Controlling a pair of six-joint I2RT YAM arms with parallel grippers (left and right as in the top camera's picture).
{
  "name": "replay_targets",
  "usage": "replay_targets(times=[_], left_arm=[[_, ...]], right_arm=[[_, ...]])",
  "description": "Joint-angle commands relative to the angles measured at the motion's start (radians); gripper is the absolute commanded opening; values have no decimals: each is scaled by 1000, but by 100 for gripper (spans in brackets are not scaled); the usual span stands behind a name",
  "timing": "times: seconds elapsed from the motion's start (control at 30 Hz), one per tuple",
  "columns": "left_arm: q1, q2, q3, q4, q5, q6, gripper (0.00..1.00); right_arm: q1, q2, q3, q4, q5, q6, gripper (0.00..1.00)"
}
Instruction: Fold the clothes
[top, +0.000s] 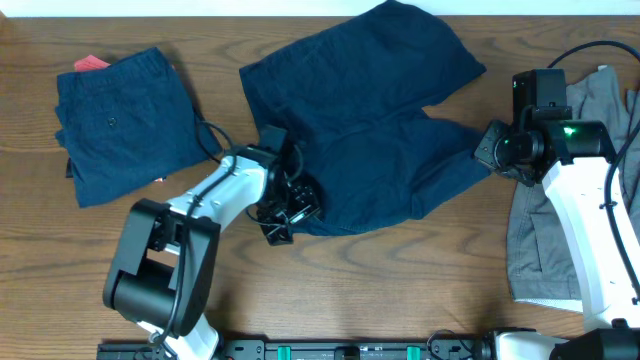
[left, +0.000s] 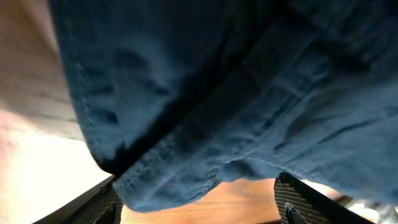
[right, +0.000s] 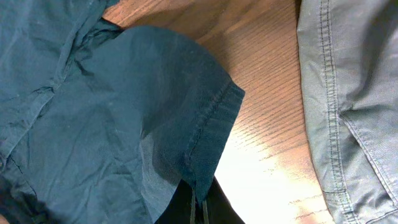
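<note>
A pair of navy shorts (top: 370, 110) lies spread out at the middle back of the table. My left gripper (top: 287, 212) is at its near left edge. In the left wrist view the fingers (left: 196, 210) stand wide apart, with the shorts' hemmed edge (left: 186, 180) hanging between them, not pinched. My right gripper (top: 490, 150) is at the right leg's hem. In the right wrist view its jaws (right: 199, 210) are shut on the corner of that hem (right: 208, 134).
A folded navy garment (top: 125, 125) lies at the back left on something red (top: 90, 63). A grey garment (top: 545, 235) lies at the right under my right arm and also shows in the right wrist view (right: 348, 99). Bare wood (top: 400, 290) runs along the front.
</note>
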Motion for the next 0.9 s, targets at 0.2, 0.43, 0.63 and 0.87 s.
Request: replay_targets(times=[0.2,0.43,0.63,0.87], left_arm=[[-31,-14,-11,0,-233,-190,78],[-31,-14,-11,52,-257,-201,66],[-31,-14,-18,44,-257,-200,21],[-26,-47,-17,-93,-211,-14,6]], right_arm=[[7,-2,0,-1,7,12,1],[6,-2,0,-3,11,12,1],[6,-2,0,-5,11,12,1],[-11,-2,0,-32,45,12,1]])
